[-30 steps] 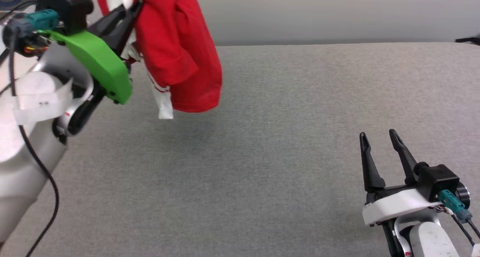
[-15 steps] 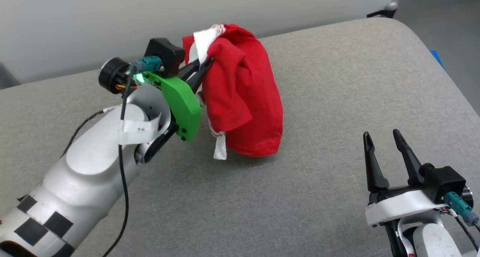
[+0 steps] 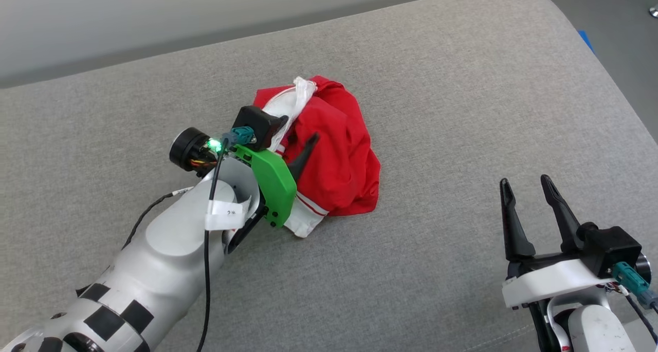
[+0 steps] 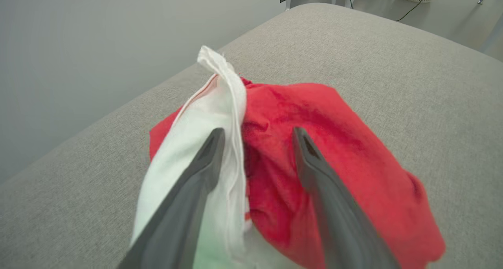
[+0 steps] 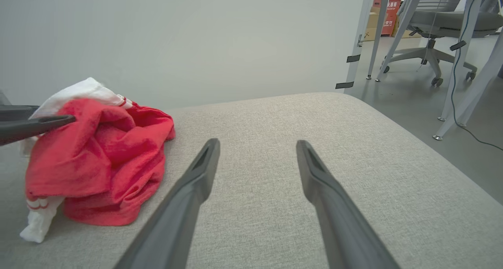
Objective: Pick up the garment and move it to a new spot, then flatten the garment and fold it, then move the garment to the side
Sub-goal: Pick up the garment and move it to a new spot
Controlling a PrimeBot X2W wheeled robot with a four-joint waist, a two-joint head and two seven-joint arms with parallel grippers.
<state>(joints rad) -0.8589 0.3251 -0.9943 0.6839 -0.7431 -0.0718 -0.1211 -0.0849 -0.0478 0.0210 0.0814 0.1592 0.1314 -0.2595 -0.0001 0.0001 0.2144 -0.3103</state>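
- step: the shirt (image 3: 344,156) lies in a crumpled heap on the grey cushion (image 3: 462,110), at the centre of the head view. we judge the move to a new spot is about done and flattening comes next.
- left gripper (image 4: 258,132): fingers apart, straddling a bunched white-and-red ridge on top of the heap. cloth touches them, but nothing is clamped.
- right gripper (image 3: 525,181): fingers apart and empty, at the lower right, well apart from the shirt.
- next move, as we judge it: lift the left one clear without dragging the folds, then take an edge on each side and pull outward. a striped white hem shows at the near edge, but the rest is bunched in the heap, so we cannot tell which way the shirt lies.
- room: bare cushion all round the heap, most of it toward the right and bottom of the head view.
- edges: the cushion rounds off at the upper right, with floor (image 3: 627,59) beyond. its far edge runs along the wall (image 3: 154,18) at the top, so spreading upward leaves less room.
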